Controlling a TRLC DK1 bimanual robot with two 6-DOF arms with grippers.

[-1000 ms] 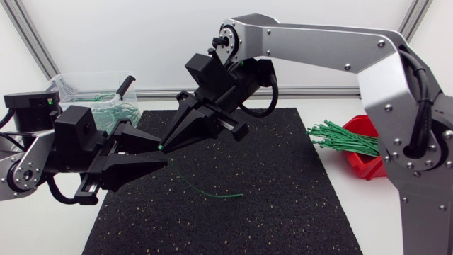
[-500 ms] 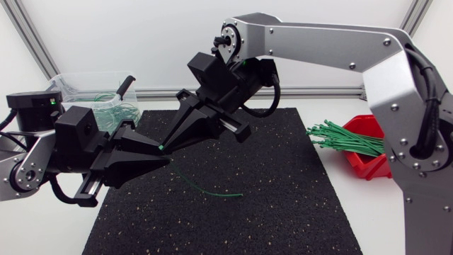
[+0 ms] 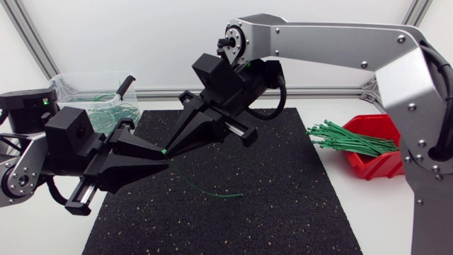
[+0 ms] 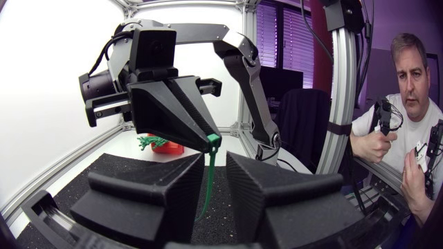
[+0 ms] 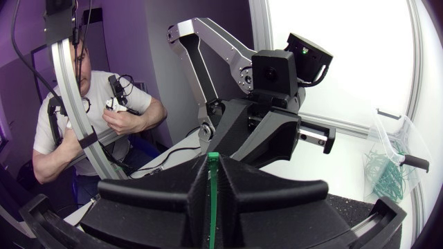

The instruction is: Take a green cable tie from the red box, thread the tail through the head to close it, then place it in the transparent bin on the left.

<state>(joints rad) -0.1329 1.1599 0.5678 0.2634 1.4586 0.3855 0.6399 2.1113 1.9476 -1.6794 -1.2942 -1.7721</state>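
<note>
— Peering down from above, what's hard to make out?
— The one loose green plastic cable tie (image 3: 216, 194). Only a green speck of its head shows at the tips of the right matte black wedge-fingered gripper (image 3: 164, 151). The stretch below that is hidden behind the left matte black wedge-fingered gripper (image 3: 161, 165). Its tail shows beyond, curving out over the black speckled rubber mat (image 3: 283, 212).
— And the grips?
— The right wrist view settles it: the right fingers are pressed together on the tie, a green strip pinched from both sides. The left fingers stand narrowly apart. In the left wrist view the tie hangs from the right gripper's tip down through that gap, close to one finger; whether it touches, I can't tell.
— Counts?
— Two arms, two grippers, one mat. One red plastic box (image 3: 367, 166) at the right, partly cut off by the right arm, has a bundle of green ties (image 3: 347, 139) poking out, too many to count. One transparent plastic bin (image 3: 78, 85) sits at the back left, and its tangle of green ties (image 3: 117, 110) can't be counted either.
</note>
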